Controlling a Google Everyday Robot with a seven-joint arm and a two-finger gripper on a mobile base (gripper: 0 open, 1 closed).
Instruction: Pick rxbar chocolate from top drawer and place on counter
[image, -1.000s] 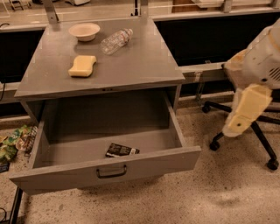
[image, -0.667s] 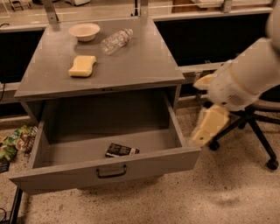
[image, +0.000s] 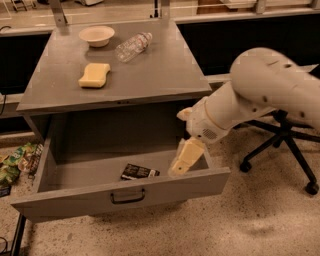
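**Gripper low in the open drawer, bar just beside it**

Your gripper (image: 181, 164) hangs tip-down inside the top drawer (image: 75, 200), at the end nearest the office chair (image: 285, 145). Its tip is close above the drawer floor. It is fully open.

The rxbar chocolate (image: 139, 172) lies flat on the drawer floor just beside the tip, toward the drawer's middle. It sits close behind the front panel and does not touch the gripper.

The drawer is pulled well out from under the counter (image: 150, 75), which likely explains the slanted approach from above: nothing overhangs the bar.

The bar is a small, flat black wrapper with whitish print, its long side roughly along the front panel.

Above and beyond the tip, the counter carries a yellow sponge (image: 94, 74), a bowl (image: 96, 35) and a clear bottle (image: 133, 46) lying on its side.
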